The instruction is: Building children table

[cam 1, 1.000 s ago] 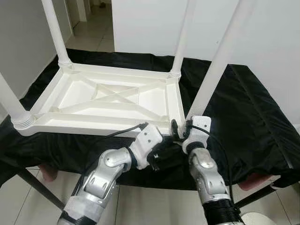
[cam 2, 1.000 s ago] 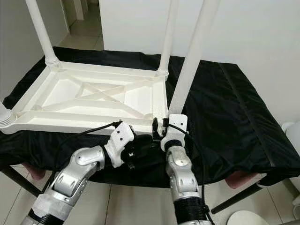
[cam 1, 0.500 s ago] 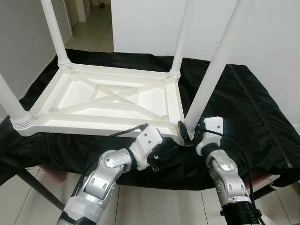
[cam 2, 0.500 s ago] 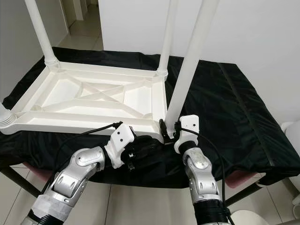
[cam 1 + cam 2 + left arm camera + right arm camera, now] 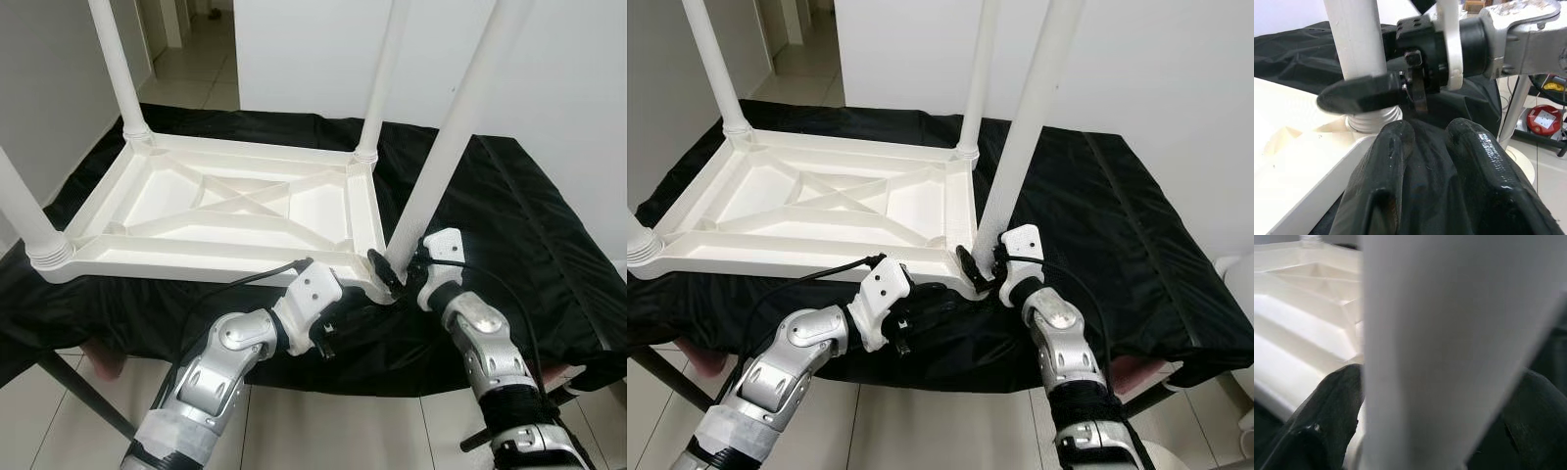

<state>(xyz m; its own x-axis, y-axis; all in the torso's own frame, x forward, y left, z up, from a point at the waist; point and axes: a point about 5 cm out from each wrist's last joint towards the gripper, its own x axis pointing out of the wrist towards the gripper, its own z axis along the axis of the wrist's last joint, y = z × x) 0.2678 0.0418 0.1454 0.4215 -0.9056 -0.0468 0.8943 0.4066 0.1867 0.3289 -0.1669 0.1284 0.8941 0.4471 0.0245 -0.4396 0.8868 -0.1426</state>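
The black-draped counter (image 5: 509, 225) takes up the middle of both eye views, and the children's table (image 5: 225, 211) is seen lying upside down on it, from centre to left of the frame, ribbed underside up.

Four white legs are seen standing up from its corners: one at the upper left (image 5: 116, 64), one at the upper middle (image 5: 384, 69), one at the left edge (image 5: 22, 211), and the near right leg (image 5: 458, 117), which rises to the upper right. The build is judged to be nearly done. What looks left is seating or tightening the near right leg in its threaded socket (image 5: 1374, 117), then turning the table upright. Whether that leg is fully home cannot be told.

The right hand (image 5: 397, 274) is found at the foot of that leg, at lower right of centre. In the right wrist view a black finger (image 5: 1327, 416) is seen on either side of the leg, so the leg is judged to be gripped.

The left hand (image 5: 338, 328) is held low at the table's near edge, just left of the socket. Its two fingers (image 5: 1386, 181) are seen side by side with a narrow gap between them and nothing held; they are taken as closed.

No boxes, trays or other containers are visible; the hollows in the underside hold nothing.
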